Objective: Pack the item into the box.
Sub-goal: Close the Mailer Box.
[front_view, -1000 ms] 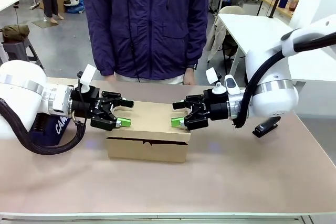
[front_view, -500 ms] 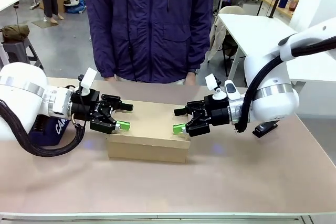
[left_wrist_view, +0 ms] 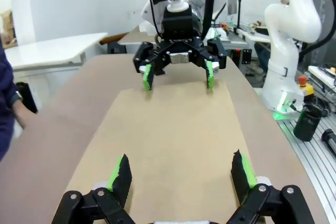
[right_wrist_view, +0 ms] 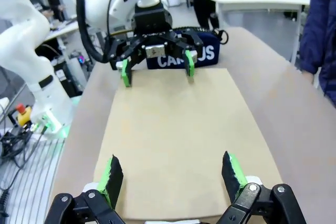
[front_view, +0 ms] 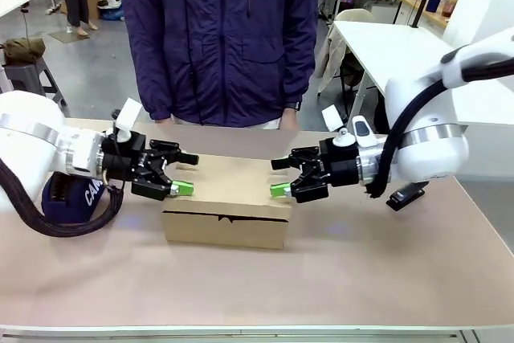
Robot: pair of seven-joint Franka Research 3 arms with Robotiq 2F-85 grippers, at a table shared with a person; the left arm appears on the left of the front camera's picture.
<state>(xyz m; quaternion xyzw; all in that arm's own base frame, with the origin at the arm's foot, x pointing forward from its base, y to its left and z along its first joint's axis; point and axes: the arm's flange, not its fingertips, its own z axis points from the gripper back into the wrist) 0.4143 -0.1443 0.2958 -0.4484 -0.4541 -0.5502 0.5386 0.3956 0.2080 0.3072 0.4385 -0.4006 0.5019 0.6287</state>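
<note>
Even, bright indoor light falls from overhead, leaving only soft, short shadows on the table [front_view: 361, 271]. No strong glare. The front view is sharp at centre, slightly soft in the far background. Both wrist views bow at the edges; their lower corners blur.

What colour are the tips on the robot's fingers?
Bright green pads on black fingers, clearest in the left wrist view, above the brown cardboard box.

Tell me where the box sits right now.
In the front view the closed box lies mid-table, between the open left gripper and open right gripper, in front of the person.
</note>
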